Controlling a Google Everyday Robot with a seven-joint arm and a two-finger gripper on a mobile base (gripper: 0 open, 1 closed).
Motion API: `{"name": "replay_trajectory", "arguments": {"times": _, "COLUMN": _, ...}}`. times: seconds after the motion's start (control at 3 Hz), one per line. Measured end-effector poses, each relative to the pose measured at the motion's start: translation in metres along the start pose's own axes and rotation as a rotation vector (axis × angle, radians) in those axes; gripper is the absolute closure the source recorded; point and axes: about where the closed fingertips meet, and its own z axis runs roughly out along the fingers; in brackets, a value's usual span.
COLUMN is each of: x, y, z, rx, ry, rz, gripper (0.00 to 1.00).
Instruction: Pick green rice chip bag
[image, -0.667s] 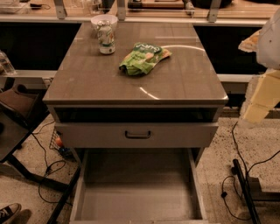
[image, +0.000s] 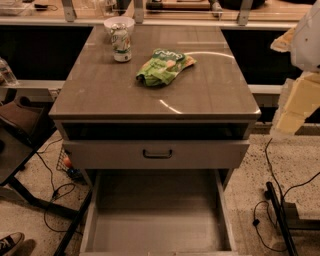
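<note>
The green rice chip bag (image: 165, 67) lies crumpled on the grey cabinet top (image: 210, 95), right of centre toward the back. It is bright green with white lettering and orange-tan chip pictures. Cream and white parts of my arm (image: 299, 95) show at the right edge, beside the cabinet and well to the right of the bag. My gripper is in view at that edge. Nothing touches the bag.
An upright green-and-white drink can (image: 121, 44) stands left of the bag, in front of a white bowl (image: 119, 23). Below the top, one drawer (image: 157, 153) is slightly out and the bottom drawer (image: 157, 220) is pulled wide open. Cables and a stand lie on the floor at the right (image: 280, 215).
</note>
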Motion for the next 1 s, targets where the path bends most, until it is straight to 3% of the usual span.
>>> {"name": "replay_trajectory", "arguments": {"times": 0.33, "x": -0.013, "y": -0.054, "z": 0.007, "rx": 0.024, "ry": -0.044, "rz": 0.101, "gripper": 0.0}}
{"name": "replay_trajectory", "arguments": {"times": 0.67, "x": -0.021, "y": -0.099, "z": 0.011, "rx": 0.064, "ry": -0.11, "rz": 0.286, "gripper": 0.0}}
{"name": "replay_trajectory", "arguments": {"times": 1.0, "x": -0.026, "y": -0.154, "z": 0.014, "rx": 0.191, "ry": -0.188, "rz": 0.542, "gripper": 0.0}}
